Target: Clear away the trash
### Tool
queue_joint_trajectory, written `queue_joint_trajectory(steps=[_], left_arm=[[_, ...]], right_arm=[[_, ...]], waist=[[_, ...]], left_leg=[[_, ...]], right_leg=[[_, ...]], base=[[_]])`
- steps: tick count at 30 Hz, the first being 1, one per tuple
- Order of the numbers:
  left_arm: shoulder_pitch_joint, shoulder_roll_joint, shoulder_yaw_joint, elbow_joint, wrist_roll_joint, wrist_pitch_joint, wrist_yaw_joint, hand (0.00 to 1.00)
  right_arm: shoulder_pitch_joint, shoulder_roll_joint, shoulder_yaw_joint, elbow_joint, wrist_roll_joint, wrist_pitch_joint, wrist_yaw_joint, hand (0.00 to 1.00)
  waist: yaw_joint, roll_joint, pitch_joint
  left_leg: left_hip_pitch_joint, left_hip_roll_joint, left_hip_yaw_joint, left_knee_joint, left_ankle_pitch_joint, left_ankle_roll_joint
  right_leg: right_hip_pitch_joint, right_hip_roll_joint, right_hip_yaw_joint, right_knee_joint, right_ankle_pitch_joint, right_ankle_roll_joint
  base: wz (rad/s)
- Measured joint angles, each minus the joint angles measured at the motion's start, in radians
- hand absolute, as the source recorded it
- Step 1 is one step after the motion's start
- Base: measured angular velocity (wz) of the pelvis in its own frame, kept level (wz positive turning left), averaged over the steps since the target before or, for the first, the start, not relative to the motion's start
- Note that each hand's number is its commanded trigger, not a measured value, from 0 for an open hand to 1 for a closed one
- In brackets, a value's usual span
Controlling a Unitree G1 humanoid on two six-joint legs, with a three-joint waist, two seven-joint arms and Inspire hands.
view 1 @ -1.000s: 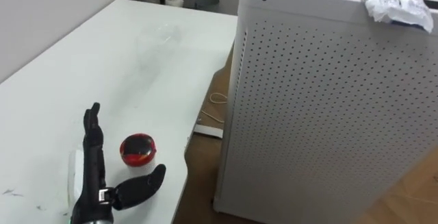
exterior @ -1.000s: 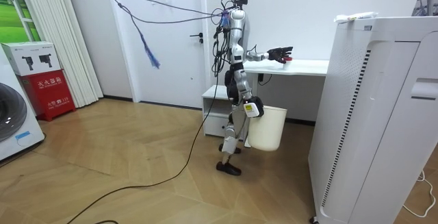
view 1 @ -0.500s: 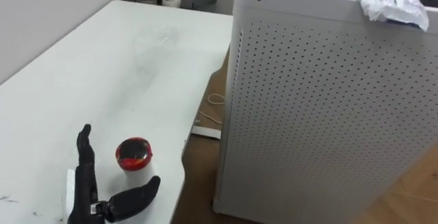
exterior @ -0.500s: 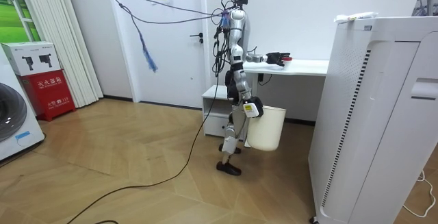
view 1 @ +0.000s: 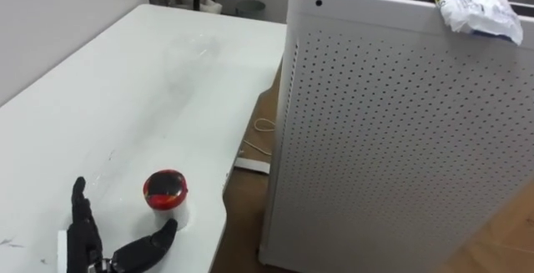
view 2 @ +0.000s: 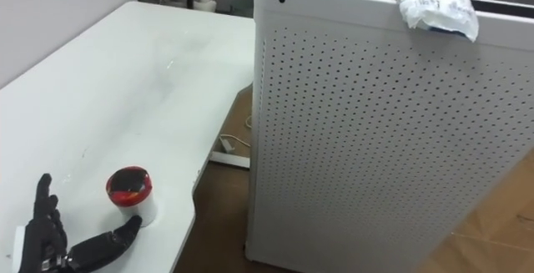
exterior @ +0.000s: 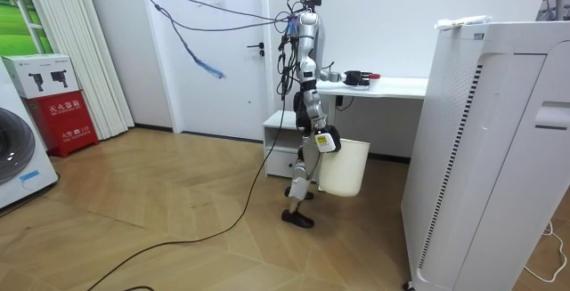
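Spread and relaxed, the robot's left hand (view 1: 88,244) lay low over the near corner of the white rectangular table (view 1: 150,98). Its fingers pointed away from the robot, its thumb was stretched out to the right, and it grasped nothing.

Just beyond the thumb tip, and very slightly to its right, stood a small round piece of garbage with a glossy red-and-black top and a white base (view 1: 165,188). It sat upright on the table close to the rounded edge. It was near the hand, and I could not tell whether the thumb touched it.

Well to the right of the hand, past the table's edge and a strip of brown wooden floor, rose a tall white box-shaped appliance with a perforated front (view 1: 400,139). A crumpled white plastic wrapper (view 1: 476,6) rested on the appliance's top, far beyond the hand and above it. On the floor between the table and the appliance lay a thin pale cord (view 1: 265,123).

In the room view the robot stood upright at the table's end with its left hand (exterior: 356,78) reached out over the tabletop. Below that hand, beside the robot's legs, hung a white plastic waste bin (exterior: 343,171). The right hand (exterior: 327,140) hung by the robot's hip nearly closed, gripping the bin's rim.
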Motion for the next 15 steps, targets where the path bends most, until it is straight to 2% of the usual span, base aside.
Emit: queue_joint_trajectory(steps=[2,4,12,15], left_arm=[[-0.003,0.000,0.009,0.000,0.003,0.000,-0.006,0.00],[-0.004,0.000,0.017,0.007,0.003,0.000,-0.018,0.00],[-0.023,-0.001,0.019,0.017,0.001,0.000,-0.025,0.00],[-0.046,0.000,0.010,0.018,-0.002,0.016,-0.033,0.00]], right_arm=[[0.002,0.000,0.000,-0.006,0.000,0.003,0.000,1.00],[0.018,0.000,0.000,-0.027,0.000,0.003,-0.001,1.00],[0.027,0.000,0.001,-0.045,-0.045,0.003,-0.002,1.00],[0.024,0.000,0.016,-0.045,-0.050,0.002,-0.001,1.00]], waist=[[-0.001,-0.005,0.0015],[0.000,-0.009,-0.0015],[-0.006,-0.005,-0.0039],[-0.008,-0.004,-0.0038]], left_leg=[[0.001,0.001,0.003,-0.002,0.000,0.000],[0.001,0.002,0.010,-0.011,0.000,-0.001],[-0.011,0.004,0.023,-0.013,0.000,-0.002],[-0.018,0.004,0.022,-0.001,0.001,-0.003]], right_leg=[[0.000,0.001,0.003,0.000,0.000,0.000],[0.000,0.002,0.006,0.001,0.001,-0.002],[-0.016,0.003,0.000,0.002,0.005,-0.005],[-0.018,0.003,-0.002,0.001,0.005,-0.005]], base=[[-0.05],[-0.08],[-0.02],[0.05]])
